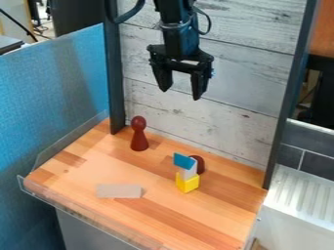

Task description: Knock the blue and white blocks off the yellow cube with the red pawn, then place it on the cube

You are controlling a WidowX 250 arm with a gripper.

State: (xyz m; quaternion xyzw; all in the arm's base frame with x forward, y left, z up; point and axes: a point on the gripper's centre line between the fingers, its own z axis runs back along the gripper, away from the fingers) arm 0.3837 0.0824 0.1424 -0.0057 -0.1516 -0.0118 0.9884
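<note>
The black gripper [180,93] hangs open high over the back of the wooden surface, in front of the whitish plank wall, with nothing between its fingers. Below it and to the left, a dark red pawn-shaped piece [139,134] stands upright near the back edge. Right of centre is a small stack: a yellow block [187,182] at the bottom, a pale grey block [188,171] on it and a blue block [184,161] on top. A dark red rounded piece [199,164] sits behind the stack, partly hidden by it. A flat beige block [118,191] lies toward the front left.
The wooden surface [156,215] has a clear raised rim [72,211] along its left and front sides. Dark upright posts [114,73] flank the plank wall [241,73]. A blue partition [52,93] stands at the left, a white ridged panel [303,195] at the right.
</note>
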